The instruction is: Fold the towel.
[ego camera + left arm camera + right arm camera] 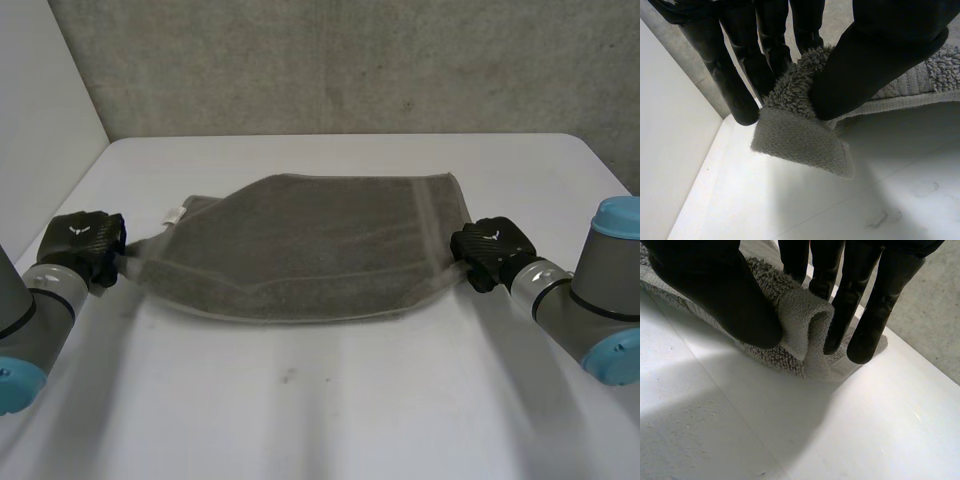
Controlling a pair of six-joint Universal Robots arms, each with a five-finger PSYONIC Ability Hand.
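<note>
White tabletop (pixel 320 400) carries the grey towel (pixel 300 240), apparently doubled once. Left hand (pixel 85 245) and right hand (pixel 490 250) each pinch a corner at opposite towel ends. Further folding remains.

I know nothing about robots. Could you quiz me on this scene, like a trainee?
1. True or false: the black left hand and black right hand each pinch the grey terry-cloth towel.
2. Where does the right hand grip? A the towel's middle; B one end; C nowhere.
3. What small thing sticks out of the towel near the left hand?
Key: 1 true; 2 B; 3 a white label.
</note>
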